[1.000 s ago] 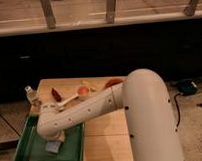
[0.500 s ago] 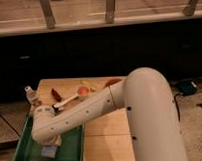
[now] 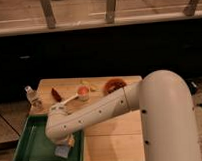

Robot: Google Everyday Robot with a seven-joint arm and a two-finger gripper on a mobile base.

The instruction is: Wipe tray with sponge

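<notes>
The green tray [image 3: 31, 143] lies at the front left corner of the wooden table. The pale blue-grey sponge [image 3: 62, 151] rests inside the tray near its front right corner. My gripper [image 3: 65, 142] reaches down into the tray right above the sponge and seems to press on it. The white arm [image 3: 110, 112] hides most of the gripper and part of the tray's right side.
A small clear bottle with a white cap [image 3: 32, 97] stands behind the tray at the left edge. A red object [image 3: 56, 93], a small cup [image 3: 83, 93], a yellow piece [image 3: 89, 84] and a red bowl [image 3: 114, 85] sit at the back of the table [image 3: 111, 139].
The gripper and sponge have moved a little to the right in the tray, and the arm's forearm has shifted with them.
</notes>
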